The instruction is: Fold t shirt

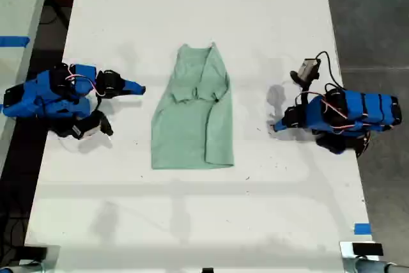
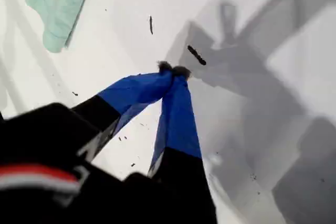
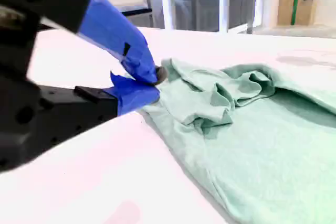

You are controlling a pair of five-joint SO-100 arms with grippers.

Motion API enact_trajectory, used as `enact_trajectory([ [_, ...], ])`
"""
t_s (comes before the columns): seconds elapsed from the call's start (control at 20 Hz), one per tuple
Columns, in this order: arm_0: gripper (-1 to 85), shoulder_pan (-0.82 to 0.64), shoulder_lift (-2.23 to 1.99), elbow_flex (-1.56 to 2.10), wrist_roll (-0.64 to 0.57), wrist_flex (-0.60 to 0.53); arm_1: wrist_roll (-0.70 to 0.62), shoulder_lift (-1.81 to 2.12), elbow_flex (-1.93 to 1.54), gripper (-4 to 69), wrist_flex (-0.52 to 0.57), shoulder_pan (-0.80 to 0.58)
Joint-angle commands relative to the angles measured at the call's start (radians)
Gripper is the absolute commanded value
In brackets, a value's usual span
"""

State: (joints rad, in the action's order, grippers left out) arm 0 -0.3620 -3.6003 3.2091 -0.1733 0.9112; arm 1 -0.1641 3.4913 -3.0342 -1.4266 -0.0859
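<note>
Exterior view: the t shirt (image 1: 192, 126) lies flat in the middle of the white bench (image 1: 192, 222), narrow end to the far side and straight hem to the near side. One side is folded over the middle, with a small bunch of cloth on top.
First end effector: my first end effector (image 1: 276, 127) is on the exterior view's right, pointing toward the t shirt, with bare bench between them.
First wrist view: the blue fingertips (image 2: 173, 69) are pressed together with nothing between them. Only a corner of the t shirt (image 2: 55, 3) shows.
Second end effector: my second end effector (image 1: 140, 87) is on the exterior view's left, apart from the cloth.
Second wrist view: its tips (image 3: 155, 80) are pressed together and empty, near the edge of the t shirt (image 3: 252, 129).
</note>
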Motion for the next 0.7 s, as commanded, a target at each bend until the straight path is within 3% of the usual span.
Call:
enact_trajectory([
  [0.0,0.1,0.006,-0.008,0.011,-0.009,-0.002,-0.124,0.015,-0.052,-0.4,0.049,-0.094],
  [0.2,0.0,0.009,0.054,-0.08,0.083,0.032,-0.121,0.015,-0.052,-0.4,0.049,-0.097],
  [0.35,0.0,0.187,0.431,-0.476,0.179,0.114,-0.124,0.015,-0.052,-0.4,0.049,-0.098],
  [0.5,1.0,0.328,0.96,-0.982,0.224,0.328,-0.123,0.015,-0.052,-0.4,0.049,-0.098],
  [0.65,17.2,0.428,1.388,-1.239,0.219,0.394,-0.123,0.015,-0.052,-0.4,0.049,-0.098],
])
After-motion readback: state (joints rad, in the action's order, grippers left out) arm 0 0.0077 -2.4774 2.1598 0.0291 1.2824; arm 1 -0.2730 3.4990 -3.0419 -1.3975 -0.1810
